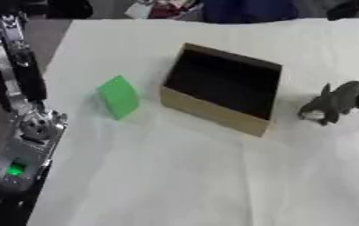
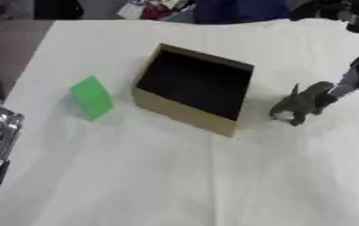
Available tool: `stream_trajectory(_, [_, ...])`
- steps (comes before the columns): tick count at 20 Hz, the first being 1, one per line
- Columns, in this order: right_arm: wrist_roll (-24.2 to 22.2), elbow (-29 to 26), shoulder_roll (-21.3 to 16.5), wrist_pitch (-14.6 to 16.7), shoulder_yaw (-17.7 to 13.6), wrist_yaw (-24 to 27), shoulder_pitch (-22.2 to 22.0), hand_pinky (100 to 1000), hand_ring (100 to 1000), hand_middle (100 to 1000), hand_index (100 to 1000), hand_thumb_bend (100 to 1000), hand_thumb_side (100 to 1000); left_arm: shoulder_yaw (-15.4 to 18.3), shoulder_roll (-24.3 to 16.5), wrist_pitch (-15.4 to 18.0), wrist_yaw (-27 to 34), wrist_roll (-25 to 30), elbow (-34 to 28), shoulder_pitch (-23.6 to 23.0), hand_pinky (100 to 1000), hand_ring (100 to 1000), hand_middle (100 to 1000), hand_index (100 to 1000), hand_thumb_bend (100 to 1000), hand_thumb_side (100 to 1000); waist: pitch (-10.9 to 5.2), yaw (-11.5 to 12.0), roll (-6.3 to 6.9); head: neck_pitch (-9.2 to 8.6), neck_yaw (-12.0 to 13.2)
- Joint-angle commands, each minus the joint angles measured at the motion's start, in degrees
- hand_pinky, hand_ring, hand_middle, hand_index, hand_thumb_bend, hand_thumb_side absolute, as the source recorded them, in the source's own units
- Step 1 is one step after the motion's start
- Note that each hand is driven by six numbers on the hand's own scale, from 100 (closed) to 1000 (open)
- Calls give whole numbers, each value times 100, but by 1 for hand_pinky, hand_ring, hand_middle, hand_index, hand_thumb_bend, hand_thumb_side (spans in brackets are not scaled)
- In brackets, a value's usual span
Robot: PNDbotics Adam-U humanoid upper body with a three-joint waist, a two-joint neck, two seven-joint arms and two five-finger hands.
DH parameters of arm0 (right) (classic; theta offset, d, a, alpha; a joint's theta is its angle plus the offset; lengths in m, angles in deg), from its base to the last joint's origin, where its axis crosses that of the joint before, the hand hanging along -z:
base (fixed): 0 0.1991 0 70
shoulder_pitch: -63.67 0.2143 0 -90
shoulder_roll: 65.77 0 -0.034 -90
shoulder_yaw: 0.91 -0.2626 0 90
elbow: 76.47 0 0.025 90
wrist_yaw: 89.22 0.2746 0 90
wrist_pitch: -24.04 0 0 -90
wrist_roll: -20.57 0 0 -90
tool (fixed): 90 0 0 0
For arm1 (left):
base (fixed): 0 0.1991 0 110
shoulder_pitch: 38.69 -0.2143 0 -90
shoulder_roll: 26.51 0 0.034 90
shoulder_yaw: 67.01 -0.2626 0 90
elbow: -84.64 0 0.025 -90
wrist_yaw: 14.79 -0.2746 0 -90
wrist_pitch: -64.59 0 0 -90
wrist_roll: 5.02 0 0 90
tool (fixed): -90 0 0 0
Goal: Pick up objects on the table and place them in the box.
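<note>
Right hand (image 2: pixel 302 103) reached down at the frame's right, beside the box (image 2: pixel 184 114).
Its fingers' state was unclear; the green block (image 2: pixel 91 98) waited at the left.

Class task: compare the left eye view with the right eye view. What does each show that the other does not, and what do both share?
Only the left eye view shows the left arm's long upright section and its green light. The right eye view shows more of the right arm reaching down to the grey object. Both share the white table, the open cardboard box and the green block.
</note>
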Motion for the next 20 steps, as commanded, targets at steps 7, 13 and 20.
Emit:
stream_trajectory(7, [-1731,375,154,1928,-101,-659,107,982,1000,954,976,921,504,18,-113,5,2,11,-89,63,614,639,636,830,211,1000,-161,29,13,-102,-47])
stream_trajectory(13, [-1457,803,403,1977,-36,-1336,106,981,1000,952,973,916,495,13,-96,6,12,21,-89,64,613,639,636,830,210,1000,-161,64,36,-125,-108])
stream_trajectory(20, [-1032,1270,551,1978,10,-1974,121,980,1000,950,970,910,493,3,-82,3,16,33,-89,71,612,638,636,830,208,1000,-142,99,49,-133,-183])
